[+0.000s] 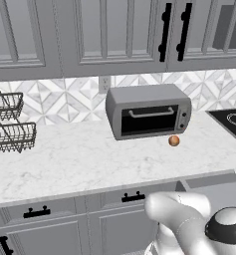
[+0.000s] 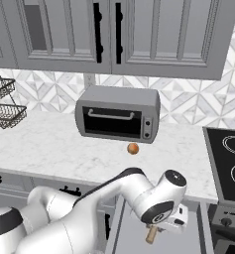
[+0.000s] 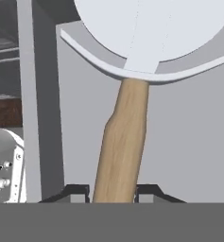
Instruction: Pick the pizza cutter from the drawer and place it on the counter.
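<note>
The pizza cutter (image 3: 127,118) hangs close before the hand camera: a pale round wheel at the top and a tan wooden handle running down between my two fingertips (image 3: 78,191). My gripper (image 3: 113,191) is shut on the handle. In the right base view, my gripper (image 2: 158,227) sits above the open grey drawer (image 2: 131,233), and the handle end of the pizza cutter (image 2: 151,234) pokes out beneath the hand. The white marble counter (image 2: 64,149) runs behind the drawer, at a higher level. The drawer (image 1: 211,182) stands pulled out at the lower right of the left base view.
A grey toaster oven (image 2: 117,114) stands at the back of the counter, with a small orange ball (image 2: 133,148) in front of it. The black stovetop (image 2: 228,163) lies to the right. Wire baskets (image 1: 10,129) stand at the far left. Upper cabinets hang above.
</note>
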You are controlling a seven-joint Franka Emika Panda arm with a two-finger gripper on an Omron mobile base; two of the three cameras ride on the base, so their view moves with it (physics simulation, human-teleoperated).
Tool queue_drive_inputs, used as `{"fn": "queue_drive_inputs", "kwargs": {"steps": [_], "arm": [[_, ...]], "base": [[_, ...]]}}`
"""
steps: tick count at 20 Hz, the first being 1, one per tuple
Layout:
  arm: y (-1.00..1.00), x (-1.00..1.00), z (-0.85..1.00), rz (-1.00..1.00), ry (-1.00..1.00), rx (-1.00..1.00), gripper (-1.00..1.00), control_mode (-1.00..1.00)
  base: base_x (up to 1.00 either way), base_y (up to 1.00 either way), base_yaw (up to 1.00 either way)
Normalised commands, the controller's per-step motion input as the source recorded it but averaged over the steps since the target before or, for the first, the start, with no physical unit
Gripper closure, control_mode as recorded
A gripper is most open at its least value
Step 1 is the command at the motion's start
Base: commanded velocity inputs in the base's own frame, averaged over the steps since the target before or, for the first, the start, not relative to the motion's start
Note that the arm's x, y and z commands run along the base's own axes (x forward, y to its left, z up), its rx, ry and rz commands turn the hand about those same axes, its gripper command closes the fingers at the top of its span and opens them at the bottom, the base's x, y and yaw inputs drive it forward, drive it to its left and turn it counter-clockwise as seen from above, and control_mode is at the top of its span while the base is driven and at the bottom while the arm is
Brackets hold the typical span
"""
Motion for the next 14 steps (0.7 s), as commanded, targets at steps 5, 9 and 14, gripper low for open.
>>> {"fn": "queue_drive_inputs", "kwargs": {"steps": [5, 9, 14], "arm": [[0.5, 0.94, 0.38, 0.21, -0.1, 0.02, 1.0, -1.0], [0.67, 1.0, 0.12, 0.29, -0.01, 0.01, 1.0, -1.0], [0.74, 1.0, 0.06, 0.27, 0.0, 0.0, 1.0, -1.0]], "base": [[0.0, 0.0, 0.0], [0.0, 0.0, 0.0], [0.0, 0.0, 0.0]]}}
